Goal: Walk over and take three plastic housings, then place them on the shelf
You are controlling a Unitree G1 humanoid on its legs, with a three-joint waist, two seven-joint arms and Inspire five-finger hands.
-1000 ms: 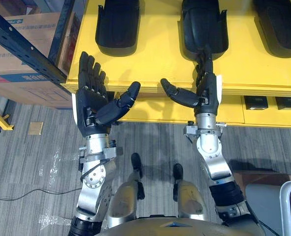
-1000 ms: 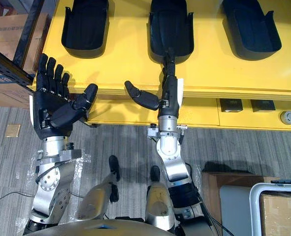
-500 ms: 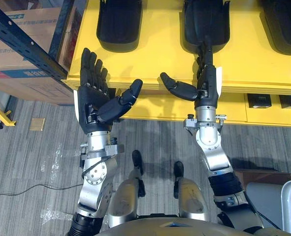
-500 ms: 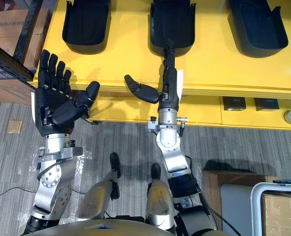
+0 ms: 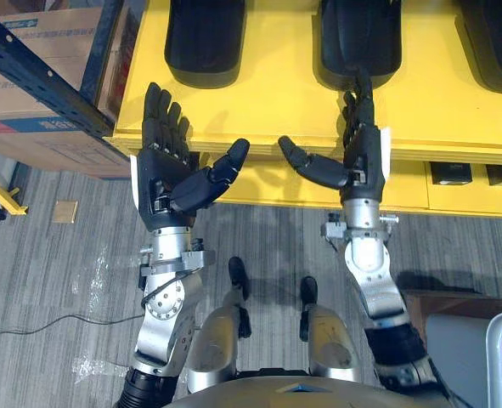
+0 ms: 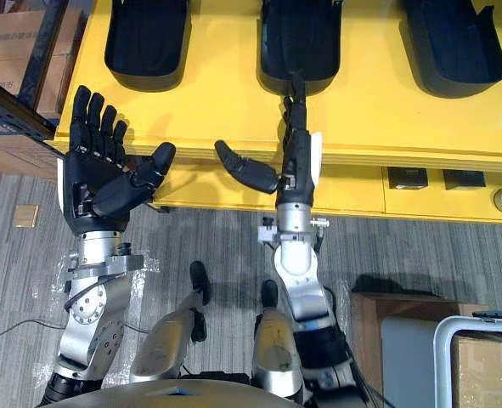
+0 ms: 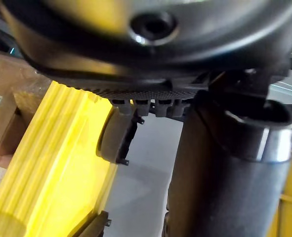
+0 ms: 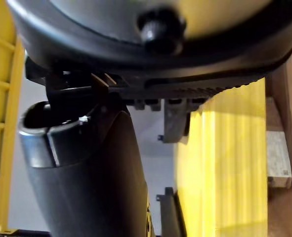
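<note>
Left eye view: hands raised at the front edge of the yellow bench (image 5: pixel 276 110).
Left hand (image 5: pixel 167 174) fingers spread, empty; right hand (image 5: pixel 358 157) fingers straight, tips at the near end of the middle plastic housing (image 5: pixel 361 38). Left plastic housing (image 5: pixel 204 42) and right plastic housing (image 6: pixel 450 42) lie on either side on the bench.

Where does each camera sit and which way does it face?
Left eye view: on the head, facing down at the yellow table bearing three black housings; both arms show, left robot hand and right robot hand open.
Right eye view: beside it, same scene and arms.
Left wrist view: on the left wrist, facing along its own robot hand to the table's edge.
Right wrist view: likewise on the right.
All share the table.
</note>
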